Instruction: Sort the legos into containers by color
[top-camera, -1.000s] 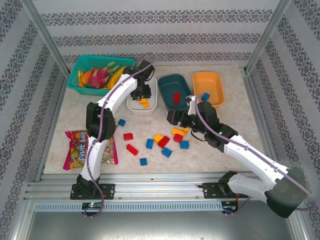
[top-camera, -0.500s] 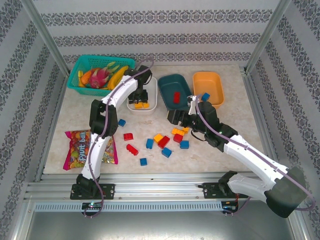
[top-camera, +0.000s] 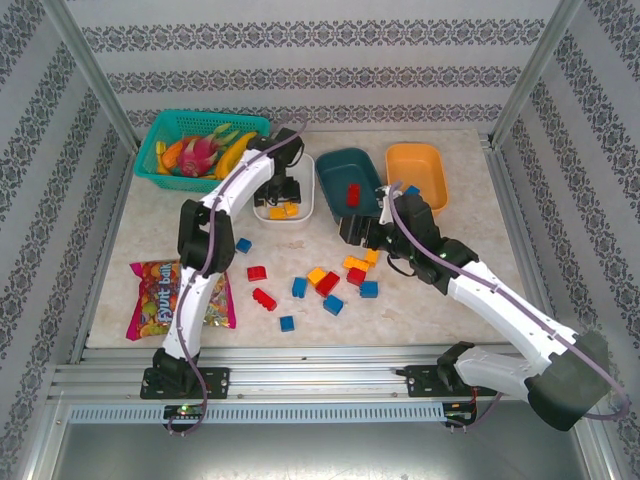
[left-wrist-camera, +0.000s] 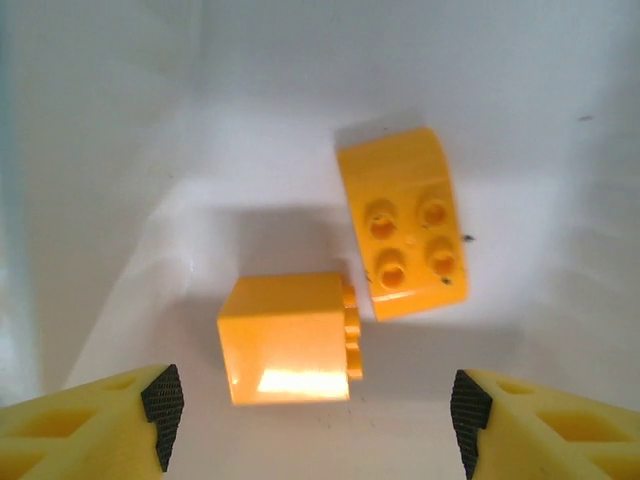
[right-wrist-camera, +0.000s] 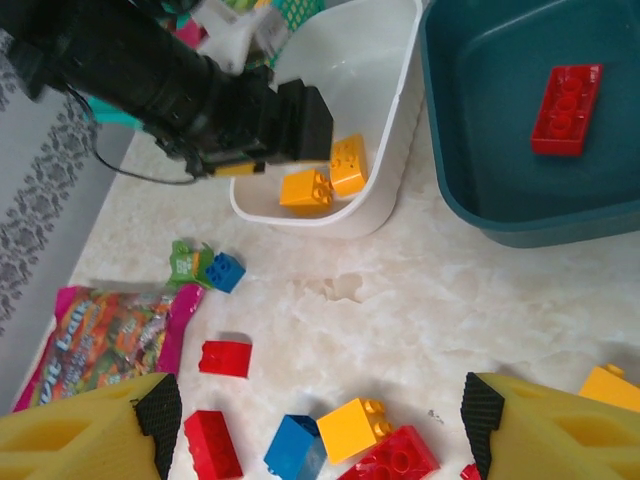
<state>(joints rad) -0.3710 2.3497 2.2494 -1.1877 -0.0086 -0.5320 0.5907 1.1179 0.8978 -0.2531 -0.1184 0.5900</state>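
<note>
My left gripper (top-camera: 283, 196) hangs open inside the white tub (top-camera: 283, 222). Two yellow-orange legos lie loose on the tub floor (left-wrist-camera: 250, 150): one on its side (left-wrist-camera: 288, 338) just beyond my left gripper (left-wrist-camera: 314, 422), the other studs-up (left-wrist-camera: 403, 235). The dark teal tub (top-camera: 335, 170) holds a red lego (top-camera: 353, 194). A blue lego (top-camera: 411, 191) lies in the orange tub (top-camera: 415, 160). My right gripper (top-camera: 352, 233) is open above the loose legos. Under my right gripper (right-wrist-camera: 320, 425) lie a yellow lego (right-wrist-camera: 350, 428), a blue one (right-wrist-camera: 295, 448) and red ones (right-wrist-camera: 225, 358).
A teal mesh basket of toy fruit (top-camera: 165, 125) stands at the back left. A candy bag (top-camera: 165, 300) lies at the front left, with a blue lego (top-camera: 243, 245) beside it. Metal frame posts (top-camera: 95, 75) flank the table.
My left gripper has opened and the yellow-orange lego it carried now lies in the white tub. The right arm has edged slightly toward the tubs.
</note>
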